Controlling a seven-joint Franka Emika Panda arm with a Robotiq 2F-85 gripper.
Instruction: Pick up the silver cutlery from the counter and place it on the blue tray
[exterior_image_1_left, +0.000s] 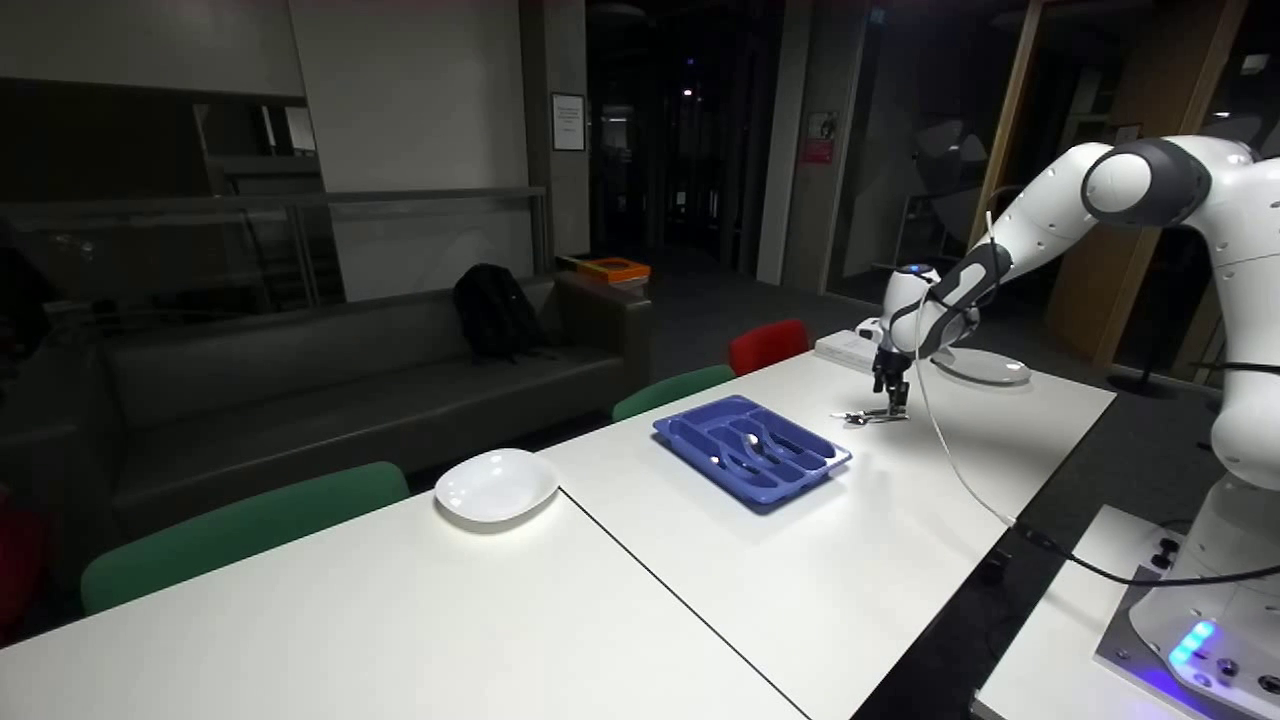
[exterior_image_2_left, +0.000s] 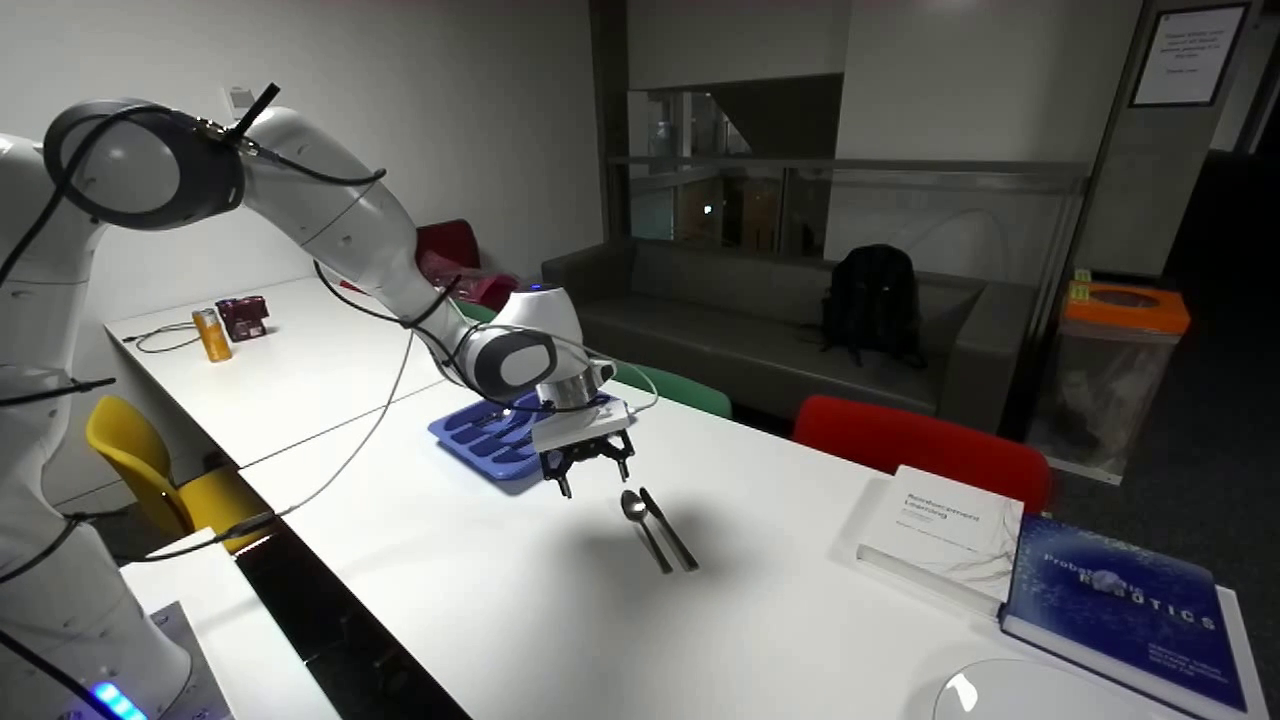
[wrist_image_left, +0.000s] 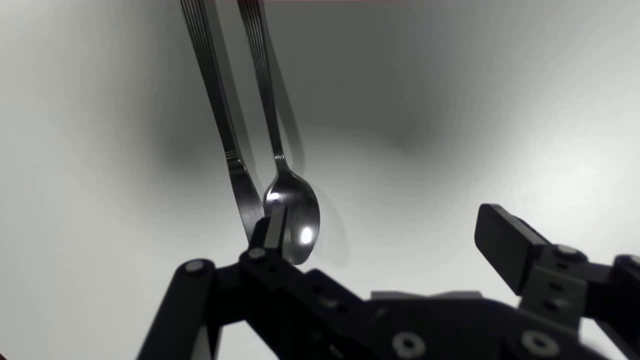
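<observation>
A silvery spoon (wrist_image_left: 295, 192) and slim metal knife (wrist_image_left: 223, 125) lie on the white desk (exterior_image_2_left: 760, 610), near the shallow blue tray (exterior_image_1_left: 765, 494). The black gripper (exterior_image_2_left: 596, 484) hangs nearby, jaws apart.

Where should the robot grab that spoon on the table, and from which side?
Probably by the handle, from straight above, with the gripper closing across it. The spoon lies flat, its handle is long and slim, and a gap separates it from the knife. The wider bowl sits closer to the knife, leaving less room.
</observation>
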